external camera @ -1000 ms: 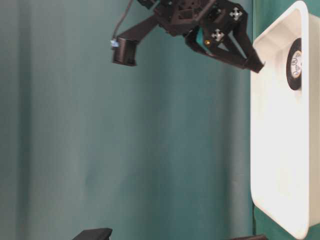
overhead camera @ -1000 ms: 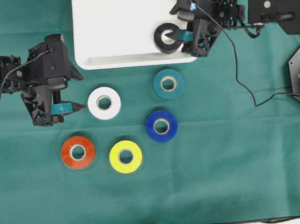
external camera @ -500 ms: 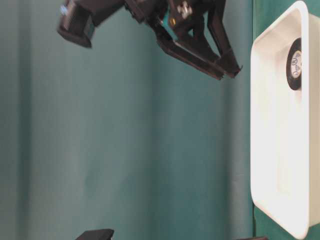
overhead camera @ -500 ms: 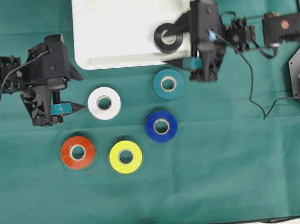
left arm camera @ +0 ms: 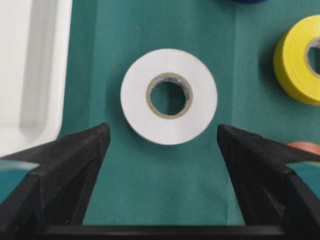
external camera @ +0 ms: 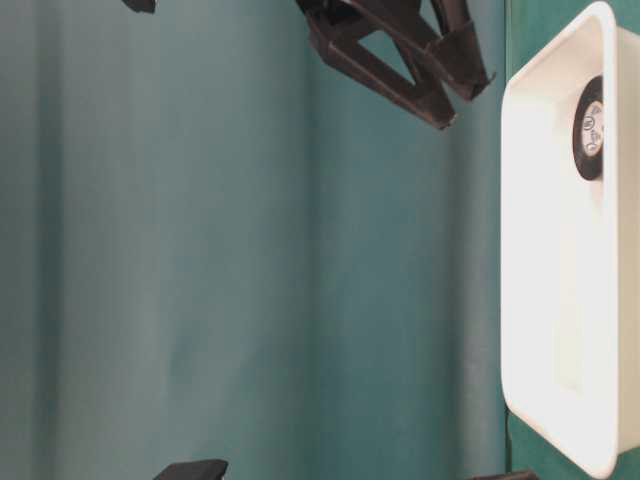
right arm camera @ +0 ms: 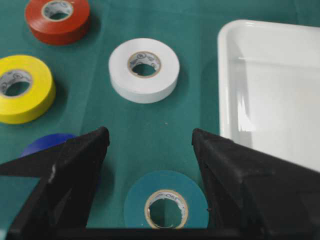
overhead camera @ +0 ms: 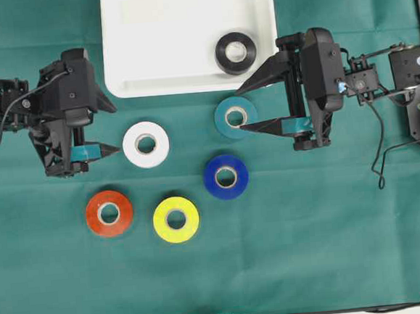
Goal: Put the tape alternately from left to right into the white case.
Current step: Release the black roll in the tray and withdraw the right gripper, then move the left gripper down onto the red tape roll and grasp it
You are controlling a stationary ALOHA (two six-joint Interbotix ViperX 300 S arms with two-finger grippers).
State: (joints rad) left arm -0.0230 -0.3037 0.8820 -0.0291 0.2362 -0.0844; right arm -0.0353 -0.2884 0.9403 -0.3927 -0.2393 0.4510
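Observation:
The white case point(overhead camera: 179, 36) lies at the table's top centre, and a black tape roll point(overhead camera: 235, 52) lies flat in its lower right corner. Just below the case rim my right gripper point(overhead camera: 241, 111) hovers open, its fingers either side of the teal tape roll point(overhead camera: 236, 117), which the right wrist view shows low between the jaws point(right arm camera: 190, 192). At the left, my left gripper point(overhead camera: 114, 128) is open and empty. It points at the white tape roll point(overhead camera: 146, 144), which lies just ahead of the fingertips in the left wrist view point(left arm camera: 200, 100).
On the green cloth there also lie a blue roll point(overhead camera: 226, 176), a yellow roll point(overhead camera: 176, 219) and a red roll point(overhead camera: 109, 213). The table-level view shows the case point(external camera: 560, 300) with the black roll point(external camera: 589, 128) and the right fingers point(external camera: 465, 85) above.
The right gripper has left the black roll in the case, withdrawn over the rim and swung down to the teal roll. The left arm has not moved.

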